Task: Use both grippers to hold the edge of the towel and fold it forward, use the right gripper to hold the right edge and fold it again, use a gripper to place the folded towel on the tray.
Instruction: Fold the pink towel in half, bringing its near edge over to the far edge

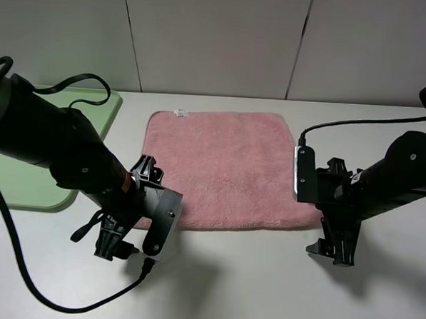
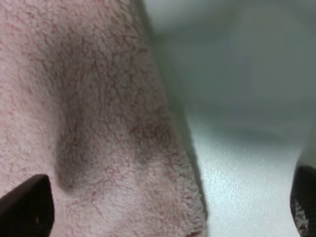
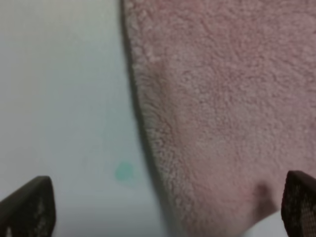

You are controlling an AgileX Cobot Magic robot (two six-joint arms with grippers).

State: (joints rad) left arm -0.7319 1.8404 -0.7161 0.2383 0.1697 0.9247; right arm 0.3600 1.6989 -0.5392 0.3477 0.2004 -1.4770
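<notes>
Smooth white worktop carries the fluffy pink square towel, flat and unfolded at centre. Light green flat plastic tray with rounded corners lies left of it, apart. Left gripper and right gripper hover over the towel's near corners, black fingers spread wide, gripping nothing. Small white tag on far hem.

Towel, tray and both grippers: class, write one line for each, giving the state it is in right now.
Towel: spread flat and unfolded on the table, not gripped.
Tray: lying flat to the left of the towel, partly hidden by the left arm; the towel is not on it.
Left gripper: open, straddling the towel's edge at its near left corner, holding nothing.
Right gripper: open, straddling the edge at the near right corner, holding nothing.
</notes>
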